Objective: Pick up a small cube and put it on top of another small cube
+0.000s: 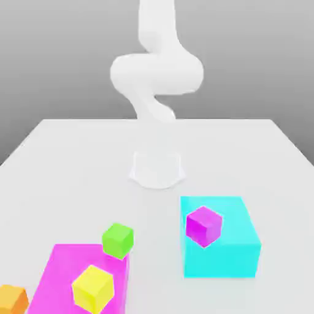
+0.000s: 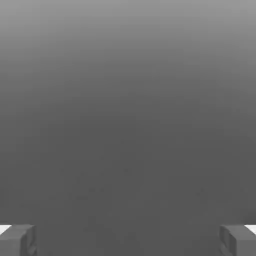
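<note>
The jaws stood wide apart, empty; the green cube [image 1: 118, 240] at the magenta block's back corner looked light and hard, best pinched on flat sides.

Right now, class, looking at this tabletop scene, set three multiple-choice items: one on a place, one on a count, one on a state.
1. Where does the purple cube sit?
A. on the cyan block
B. on the bare table
C. on the magenta block

2. How many small cubes are in the exterior view?
A. two
B. three
C. four

3. How are the end effector's fingers?
A. shut on a cube
B. open, holding nothing
C. shut, empty

Answers:
1 A: it rests on the cyan top.
2 C: purple, green cube, yellow cube and orange cube.
3 B: in the hand view the fingertips stand far apart with nothing between.
</note>
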Tool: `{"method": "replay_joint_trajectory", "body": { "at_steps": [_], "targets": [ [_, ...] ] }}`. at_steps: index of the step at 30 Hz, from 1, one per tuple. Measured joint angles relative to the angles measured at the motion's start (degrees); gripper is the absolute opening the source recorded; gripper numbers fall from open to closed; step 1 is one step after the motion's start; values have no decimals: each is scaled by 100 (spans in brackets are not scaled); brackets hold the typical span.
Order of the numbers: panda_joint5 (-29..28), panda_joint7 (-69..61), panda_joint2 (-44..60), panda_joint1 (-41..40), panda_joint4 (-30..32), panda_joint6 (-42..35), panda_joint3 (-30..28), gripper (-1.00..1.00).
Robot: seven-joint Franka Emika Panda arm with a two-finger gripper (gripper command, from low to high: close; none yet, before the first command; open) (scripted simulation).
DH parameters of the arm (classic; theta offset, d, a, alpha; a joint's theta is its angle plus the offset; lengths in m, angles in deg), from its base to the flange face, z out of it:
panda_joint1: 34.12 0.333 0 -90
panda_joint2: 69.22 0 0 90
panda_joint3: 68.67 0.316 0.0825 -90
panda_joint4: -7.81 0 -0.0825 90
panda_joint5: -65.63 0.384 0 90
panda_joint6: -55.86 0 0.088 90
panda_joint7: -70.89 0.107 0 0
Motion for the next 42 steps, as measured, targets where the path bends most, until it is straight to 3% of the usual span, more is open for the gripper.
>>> {"method": "replay_joint_trajectory", "body": {
  "at_steps": [11,19,25,33,36,37,42],
  "targets": [
    [-1029,2890,2345,-1472,-261,414,563,0],
    [-1449,4737,3984,-2078,-438,747,380,0],
    [-1230,5760,5118,-2342,-537,1098,179,0],
    [-174,6547,6476,-2764,-657,1655,64,0],
    [-107,6621,7099,-2788,-788,2102,41,0],
    [-117,6639,7288,-2775,-830,2242,23,-100],
    [-116,6638,7288,-2775,-830,2259,23,-100]
  ]
}}
